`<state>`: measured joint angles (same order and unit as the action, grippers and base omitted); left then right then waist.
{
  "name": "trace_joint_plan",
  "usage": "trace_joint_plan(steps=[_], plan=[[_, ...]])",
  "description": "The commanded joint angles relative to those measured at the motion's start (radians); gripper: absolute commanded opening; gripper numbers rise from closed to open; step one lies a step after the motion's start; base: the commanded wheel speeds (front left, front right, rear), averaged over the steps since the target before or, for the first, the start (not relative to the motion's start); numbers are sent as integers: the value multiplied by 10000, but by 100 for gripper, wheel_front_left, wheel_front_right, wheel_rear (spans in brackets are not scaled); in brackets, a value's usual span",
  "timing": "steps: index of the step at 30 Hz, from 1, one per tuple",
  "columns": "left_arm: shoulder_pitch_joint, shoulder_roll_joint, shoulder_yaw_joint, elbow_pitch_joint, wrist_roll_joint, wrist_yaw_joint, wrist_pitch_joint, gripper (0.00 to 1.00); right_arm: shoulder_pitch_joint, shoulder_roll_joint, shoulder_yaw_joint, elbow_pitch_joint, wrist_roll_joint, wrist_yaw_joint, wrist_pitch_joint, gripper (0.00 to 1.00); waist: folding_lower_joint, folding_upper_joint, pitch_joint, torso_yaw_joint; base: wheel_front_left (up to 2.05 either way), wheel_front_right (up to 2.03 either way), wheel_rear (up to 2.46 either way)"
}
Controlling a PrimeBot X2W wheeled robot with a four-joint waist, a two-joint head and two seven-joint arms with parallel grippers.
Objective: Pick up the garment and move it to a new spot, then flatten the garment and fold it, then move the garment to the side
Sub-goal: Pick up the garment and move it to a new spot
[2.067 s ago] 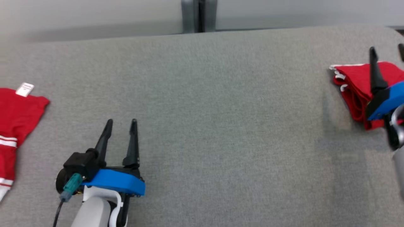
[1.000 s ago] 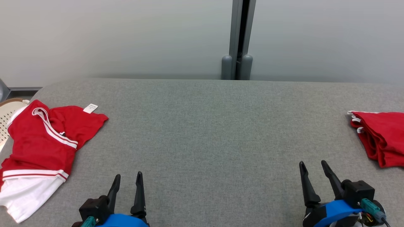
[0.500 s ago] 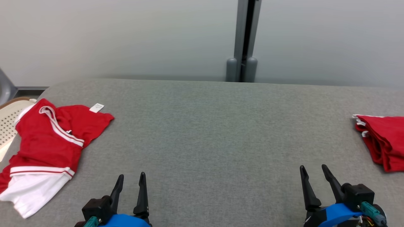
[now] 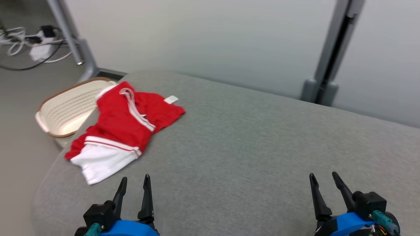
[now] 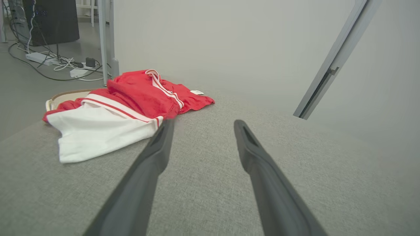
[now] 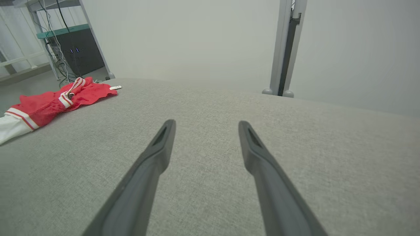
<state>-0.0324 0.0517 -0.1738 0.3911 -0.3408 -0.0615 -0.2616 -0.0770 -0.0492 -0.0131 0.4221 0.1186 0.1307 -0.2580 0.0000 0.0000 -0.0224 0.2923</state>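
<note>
Red-white garment (image 4: 121, 127) lies far-left, long axis near-to-far; left gripper (image 4: 135, 177) nearer, right gripper (image 4: 322, 174) well apart; both parted, empty.

Head camera turned left, red garment (image 4: 122, 126) nearer centre, basket (image 4: 67, 105) and floor cables (image 4: 14, 44) newly in view.

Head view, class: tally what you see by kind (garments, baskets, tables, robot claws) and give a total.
Garments: 1, the red and white garment
Baskets: 1, the basket
Tables: 1, the grey table
Claws: 2, the left claw and the right claw, both open
Total: 5
</note>
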Motion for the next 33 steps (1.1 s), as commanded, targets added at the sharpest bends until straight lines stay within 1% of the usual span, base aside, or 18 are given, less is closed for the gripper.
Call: trace_joint_plan(steps=[1, 5, 9, 11, 13, 16, 21, 22, 26, 29, 31, 33], plan=[[-12, -16, 34, -60, 80, -1, -50, 100, 100, -27, 31, 9, 118, 1, -4, 100, 0, 0, 265, 542, 0, 0, 0], [109, 33, 144, -141, 125, -1, -50, 100, 122, -23, 265, 48, 238, 1, -6, 100, 0, 0, 206, 1102, 0, 0, 0], [226, 54, 190, -224, 161, -41, -48, 100, 122, -28, 367, 18, 280, 1, -20, 100, 0, 0, 233, 1360, 0, 0, 0], [243, 52, 271, -282, 96, -29, -50, 100, 66, -26, 480, -29, 158, 1, -25, 100, 0, 0, 300, 1388, 0, 0, 0], [151, 82, 623, -484, -58, 119, -50, 100, -46, -23, 722, -64, 157, 1, 13, 100, 0, 0, 391, 1353, 0, 0, 0], [-40, 280, 1070, -771, -124, 207, -48, 100, -259, -31, 869, -158, 104, -1, 77, 100, 0, 0, 589, 1260, 0, 0, 0], [-864, 886, 1585, -1212, -4, 184, -50, 100, -596, -28, 764, -432, -258, -1, 277, 100, 0, 0, 1050, 1034, 0, 0, 0], [-1468, 1211, 1742, -1351, 16, 182, 58, 100, -767, -28, 674, -615, -496, -1, 399, 100, 0, 0, 1270, 921, 0, 0, 0], [-2931, 1865, 1737, -1204, 117, 8, 601, 100, -1116, -26, 544, -1053, -905, -1, 671, 100, 0, 0, 1814, 651, 0, 0, 0], [-3996, 2091, 1716, -691, -300, -231, 1304, 100, -1363, -31, 555, -1380, -1165, 1, 914, 100, 0, 0, 2289, 420, 0, 0, 0], [-4595, 2288, 1552, -91, -484, -377, 1967, 100, -1538, -28, 621, -1556, -1305, 1, 1070, 100, 0, 0, 2629, 268, 0, 0, 0], [-5104, 2347, 1257, 526, -668, -512, 2699, 100, -1666, -28, 681, -1735, -1456, 1, 1227, 100, 0, 0, 2953, 135, 0, 0, 0]])
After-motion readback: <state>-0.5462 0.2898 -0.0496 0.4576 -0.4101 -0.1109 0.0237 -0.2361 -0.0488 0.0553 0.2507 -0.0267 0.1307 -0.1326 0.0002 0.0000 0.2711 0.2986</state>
